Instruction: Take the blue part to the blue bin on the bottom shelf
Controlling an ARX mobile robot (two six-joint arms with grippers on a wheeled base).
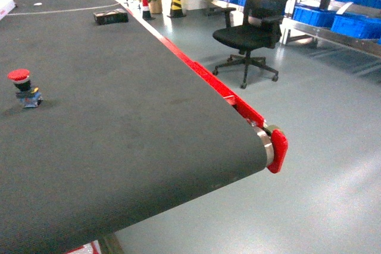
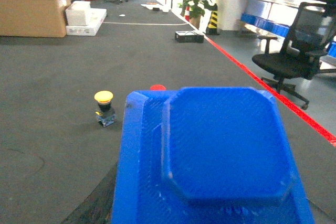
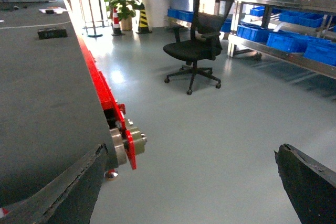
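I see left gripper clamped on blue ribbed plastic part (image 2: 220,150), held over dark conveyor belt (image 2: 52,103). Right gripper (image 3: 194,182) spread wide over grey floor off belt's red end. Yellow-capped pushbutton (image 2: 104,107) stands mid-belt, beyond part. Blue bins (image 3: 286,40) sit on steel rack shelf (image 3: 278,52) behind black office chair (image 3: 202,35).

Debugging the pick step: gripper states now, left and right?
Left: closed on large blue part; it fills its wrist view, jaws hidden.
Right: open, fingers wide apart, nothing between them.

Red pushbutton (image 1: 21,86) on dark conveyor belt (image 1: 119,117)
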